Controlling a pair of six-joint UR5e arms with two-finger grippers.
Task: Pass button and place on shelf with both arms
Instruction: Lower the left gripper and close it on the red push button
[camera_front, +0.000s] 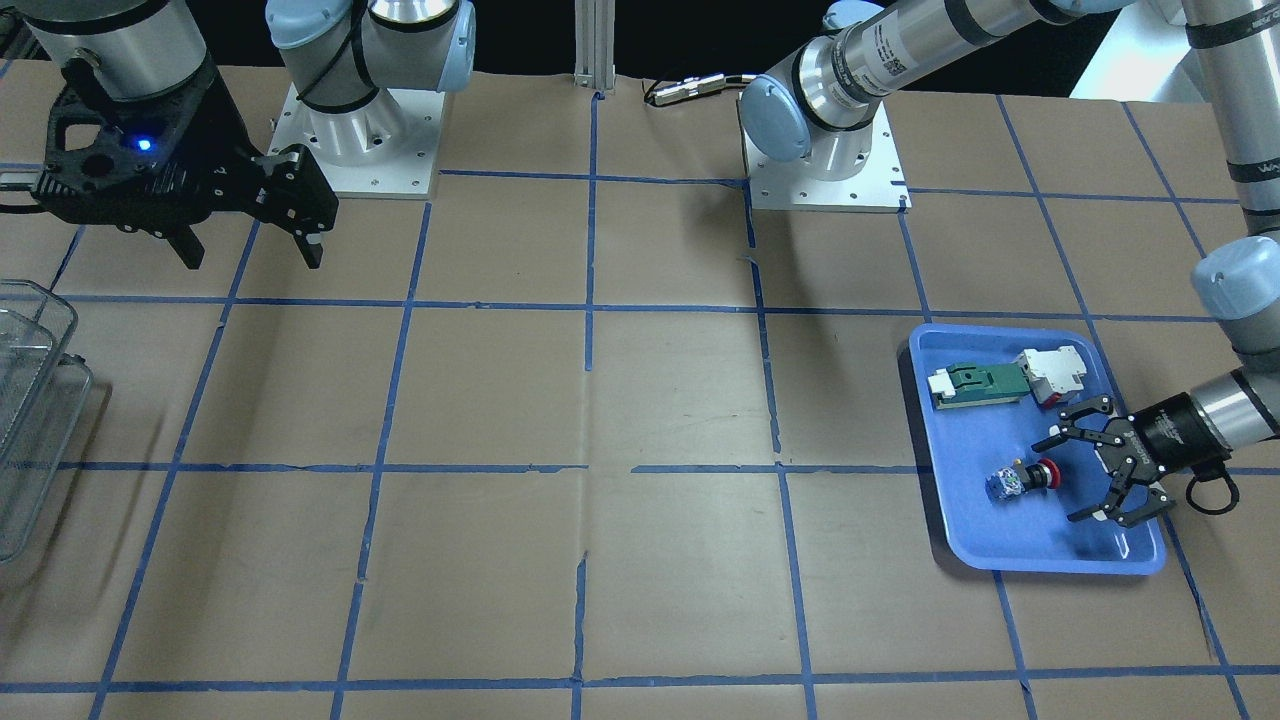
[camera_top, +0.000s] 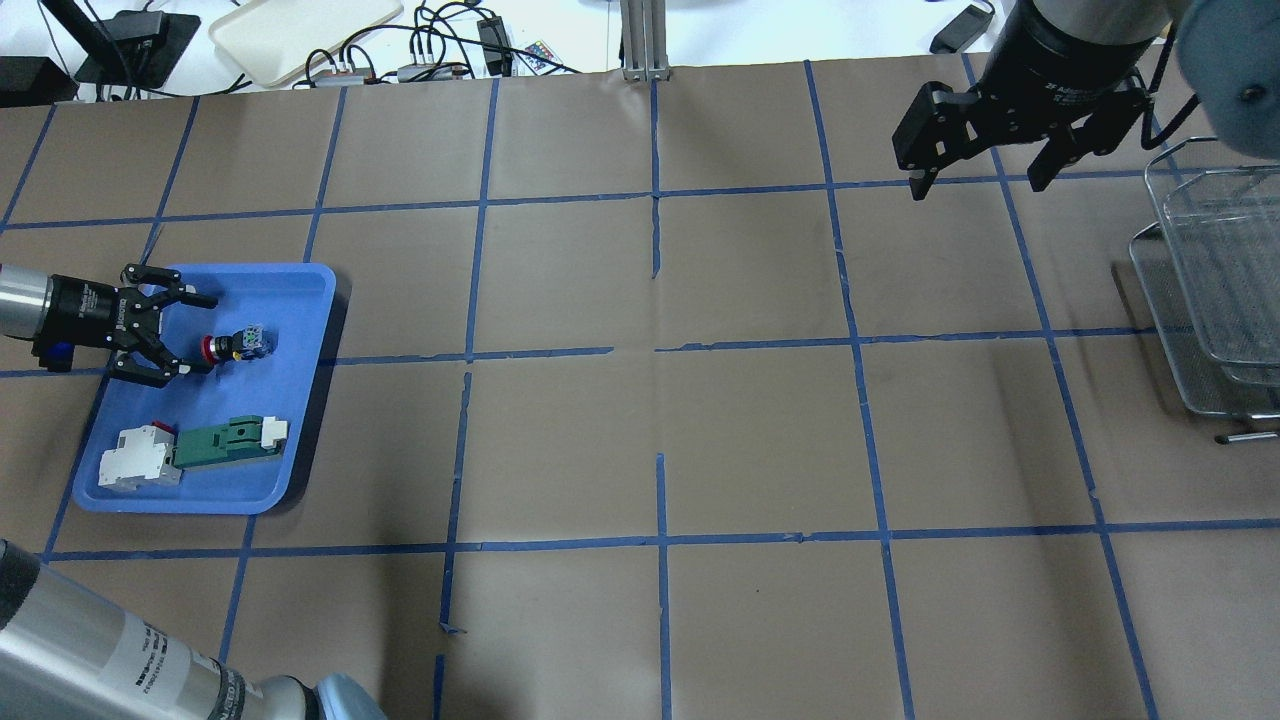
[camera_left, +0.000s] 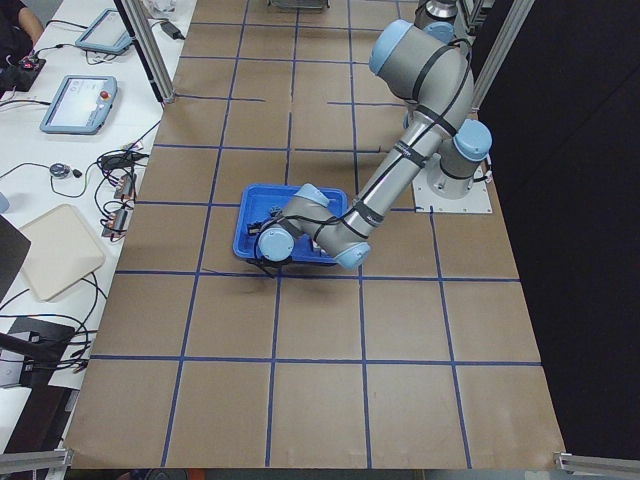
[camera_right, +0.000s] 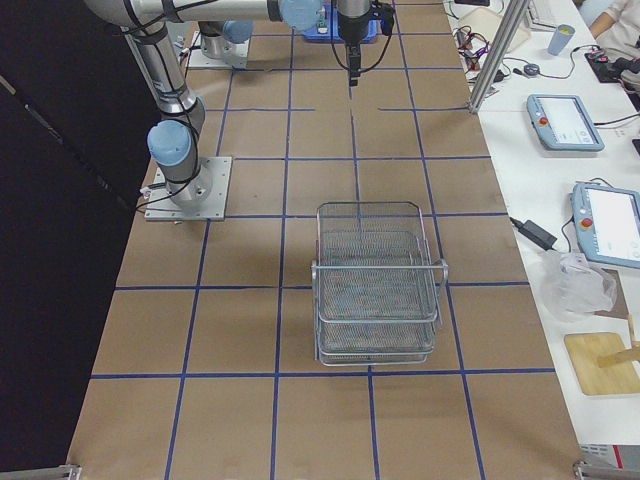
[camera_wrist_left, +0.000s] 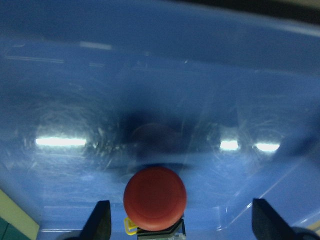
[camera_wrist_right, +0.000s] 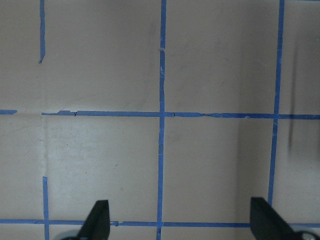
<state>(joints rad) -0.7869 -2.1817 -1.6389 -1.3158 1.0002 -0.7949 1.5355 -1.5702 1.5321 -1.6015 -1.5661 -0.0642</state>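
The button (camera_front: 1030, 478) lies on its side in the blue tray (camera_front: 1040, 540), red cap toward my left gripper (camera_front: 1062, 480). That gripper is open and low over the tray, with its fingertips on either side of the red cap and not closed on it. The overhead view shows the same: the button (camera_top: 232, 345) and the left gripper (camera_top: 198, 335). In the left wrist view the red cap (camera_wrist_left: 155, 197) sits between the two fingers (camera_wrist_left: 100, 222). My right gripper (camera_top: 978, 185) is open and empty, high over the table near the wire shelf (camera_top: 1210, 280).
The tray (camera_top: 290, 310) also holds a green-and-white flat part (camera_top: 225, 445) and a white block with a red tip (camera_top: 138, 458). The shelf (camera_right: 375, 290) stands at the table's end on my right. Brown paper with blue tape lines covers the table.
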